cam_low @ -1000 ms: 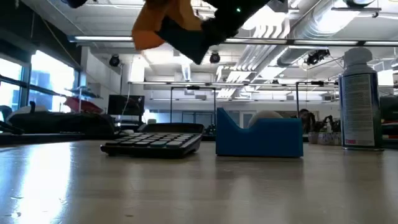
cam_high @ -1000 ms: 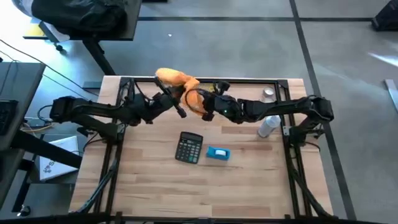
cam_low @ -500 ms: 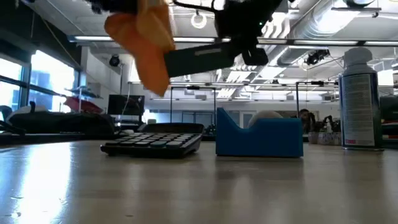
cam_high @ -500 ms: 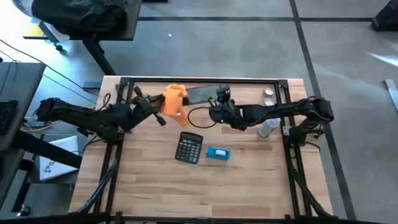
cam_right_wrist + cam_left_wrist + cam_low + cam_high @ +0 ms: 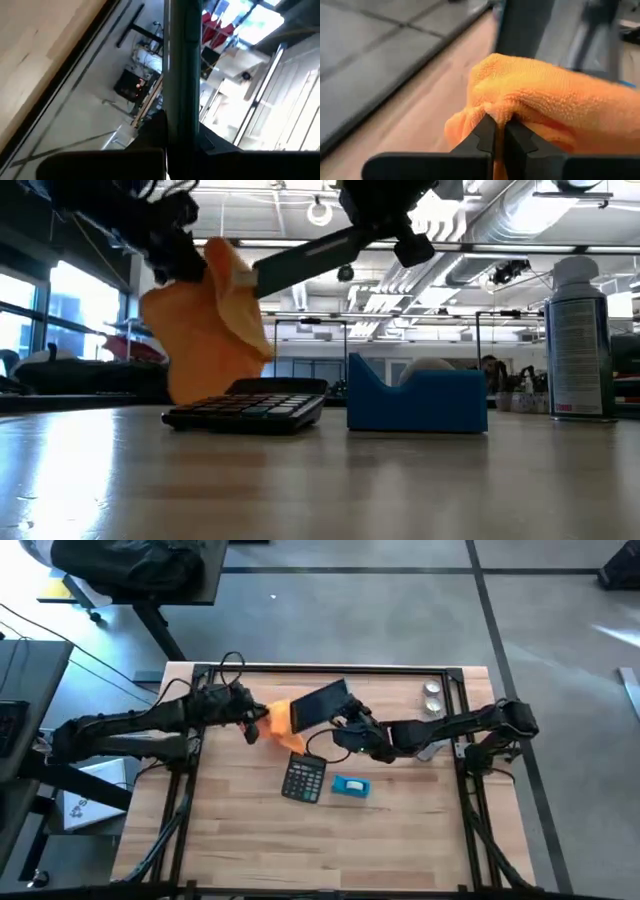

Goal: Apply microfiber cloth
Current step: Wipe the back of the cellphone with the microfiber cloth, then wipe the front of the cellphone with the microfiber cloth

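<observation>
Two claws work: left claw [image 5: 262, 726] clamps one microfiber cloth [image 5: 283, 721], right claw [image 5: 343, 723] clamps one teal slab [image 5: 320, 704].

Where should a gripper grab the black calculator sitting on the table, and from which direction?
The calculator lies flat, keys up, so come straight down from above and pinch across its two long edges near the middle. The blue box sits close on one side, so keep the fingers clear of that side.
</observation>
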Controlling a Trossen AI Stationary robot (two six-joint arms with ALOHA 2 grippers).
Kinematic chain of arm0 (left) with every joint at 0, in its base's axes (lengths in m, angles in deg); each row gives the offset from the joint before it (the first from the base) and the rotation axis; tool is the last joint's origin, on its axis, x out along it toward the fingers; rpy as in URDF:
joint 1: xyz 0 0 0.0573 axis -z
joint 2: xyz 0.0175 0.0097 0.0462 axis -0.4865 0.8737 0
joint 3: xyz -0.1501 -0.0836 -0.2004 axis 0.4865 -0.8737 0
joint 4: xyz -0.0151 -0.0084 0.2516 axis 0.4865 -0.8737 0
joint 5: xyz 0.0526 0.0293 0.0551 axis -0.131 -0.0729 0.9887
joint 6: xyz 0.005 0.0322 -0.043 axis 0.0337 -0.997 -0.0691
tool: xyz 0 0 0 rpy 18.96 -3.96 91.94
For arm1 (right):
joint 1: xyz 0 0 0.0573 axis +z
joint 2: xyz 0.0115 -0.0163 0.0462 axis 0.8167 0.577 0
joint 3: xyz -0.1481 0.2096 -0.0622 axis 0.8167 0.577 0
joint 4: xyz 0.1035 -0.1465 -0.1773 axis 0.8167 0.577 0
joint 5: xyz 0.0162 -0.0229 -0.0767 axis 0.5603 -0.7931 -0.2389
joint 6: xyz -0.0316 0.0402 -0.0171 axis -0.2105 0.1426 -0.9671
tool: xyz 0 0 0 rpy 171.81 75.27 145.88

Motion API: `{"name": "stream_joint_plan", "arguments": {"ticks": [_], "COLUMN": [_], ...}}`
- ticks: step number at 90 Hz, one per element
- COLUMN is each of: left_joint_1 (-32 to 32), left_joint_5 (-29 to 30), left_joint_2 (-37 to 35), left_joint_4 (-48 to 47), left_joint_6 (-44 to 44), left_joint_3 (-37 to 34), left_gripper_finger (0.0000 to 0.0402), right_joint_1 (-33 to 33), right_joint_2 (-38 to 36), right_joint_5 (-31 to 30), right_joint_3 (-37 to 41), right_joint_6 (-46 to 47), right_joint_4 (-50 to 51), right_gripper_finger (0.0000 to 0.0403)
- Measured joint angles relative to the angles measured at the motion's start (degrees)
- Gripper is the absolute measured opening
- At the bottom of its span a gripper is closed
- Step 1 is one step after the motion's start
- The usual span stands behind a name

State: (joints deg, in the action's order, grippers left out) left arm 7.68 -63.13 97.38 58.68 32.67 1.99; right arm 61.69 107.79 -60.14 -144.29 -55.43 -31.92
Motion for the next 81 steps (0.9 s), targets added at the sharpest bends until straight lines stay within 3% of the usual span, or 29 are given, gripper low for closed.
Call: {"name": "stream_joint_plan", "arguments": {"ticks": [12, 31, 48, 70, 81], "left_joint_1": [-4.73, -9.54, -10.55, -11.07, -12.41], "left_joint_5": [-11.54, -15.3, -25.82, -34.24, -32.55], "left_joint_2": [0.26, 1.95, 10.1, 13.87, 12.35], "left_joint_4": [1.4, 5.46, 6.09, 2.93, -12.52], "left_joint_6": [0.94, 2.48, 6.09, 3.33, -3.6], "left_joint_3": [-2.92, -6.62, -6.81, 1.4, 9.49], "left_gripper_finger": [0.0006, 0.0068, 0.0137, 0.0186, 0.0195], "right_joint_1": [0.69, 1.95, 2.22, 2.79, 2.99], "right_joint_2": [0.0, 0.73, 4.34, 4.96, 3.58], "right_joint_5": [0.49, 6.3, 5.62, -1.16, -4.96], "right_joint_3": [0.0, -0.02, 0.0, 0.0, -0.02], "right_joint_6": [-1.97, 5.8, 8.08, -6.07, -9.93], "right_joint_4": [0.2, 9.18, 15.77, 5.8, 3.6], "right_gripper_finger": [0.0, 0.0, 0.0, 0.0, 0.0]}}
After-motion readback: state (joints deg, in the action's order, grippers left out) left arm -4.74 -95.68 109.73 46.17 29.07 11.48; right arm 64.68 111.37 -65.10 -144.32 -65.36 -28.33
